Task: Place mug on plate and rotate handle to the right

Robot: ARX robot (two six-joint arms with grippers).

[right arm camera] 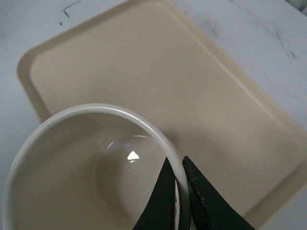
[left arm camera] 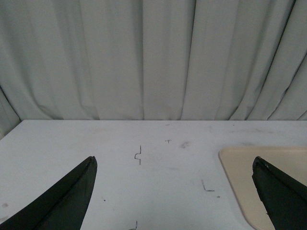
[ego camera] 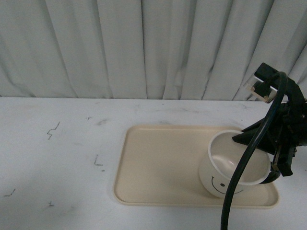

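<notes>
The cream-white mug (ego camera: pixel 230 165) is over the right front part of the beige plate (ego camera: pixel 163 163), tilted a little, its smiley face (ego camera: pixel 218 182) towards me. My right gripper (ego camera: pixel 268 153) is shut on the mug's right rim, one finger inside and one outside. The right wrist view shows the pinch (right arm camera: pixel 175 160) on the mug's rim (right arm camera: pixel 120 112) above the plate (right arm camera: pixel 144 62). The black handle shows just below the gripper. My left gripper (left arm camera: pixel 175 163) is open and empty over the bare table, left of the plate's corner (left arm camera: pixel 268 167); it does not show in the front view.
A black cable (ego camera: pixel 240 177) hangs from the right arm across the front of the mug. The white table (ego camera: pixel 62 158) has small pen marks. A grey curtain (ego camera: pixel 144 48) closes off the back.
</notes>
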